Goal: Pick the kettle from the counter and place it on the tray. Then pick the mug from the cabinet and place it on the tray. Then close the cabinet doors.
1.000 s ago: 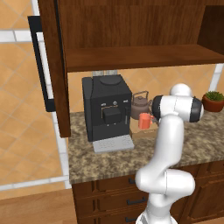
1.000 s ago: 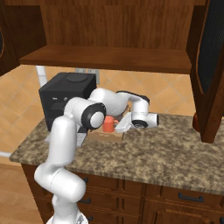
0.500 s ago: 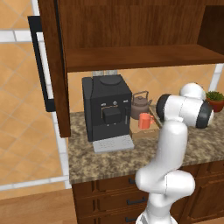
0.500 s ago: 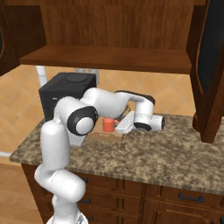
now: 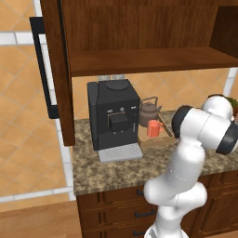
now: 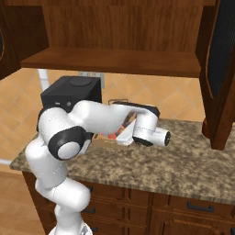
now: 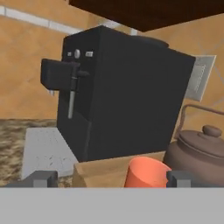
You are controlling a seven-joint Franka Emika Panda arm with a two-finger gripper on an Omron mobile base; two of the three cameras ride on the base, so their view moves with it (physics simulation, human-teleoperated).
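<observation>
- I see the gripper (image 7: 107,179) with its two dark tips standing wide apart and nothing between them; the mug (image 7: 148,171) sits just ahead, between the tips but not gripped.
- The mug is orange-red and upright on the tray (image 5: 160,138), beside the kettle (image 5: 149,112); from the left base view the two stand close together, kettle behind and a little left of the mug.
- In the hand view the kettle's lid knob and thin arched handle rise at the right, just behind the mug; the tray's light-wood edge runs across in front.
- The black coffee machine (image 5: 114,116) stands just left of the tray on the counter (image 5: 116,167), with its pale drip plate at its foot; it towers over the hand view.
- Cabinet doors: the left one (image 5: 53,69) hangs open with its black bar handle showing; the right one (image 6: 219,69) also stands open over the counter's end.
- The cabinet (image 5: 139,42) shelf runs above the machine.
- From the right base view my own white arm (image 6: 105,119) crosses in front of the tray and covers most of it.
</observation>
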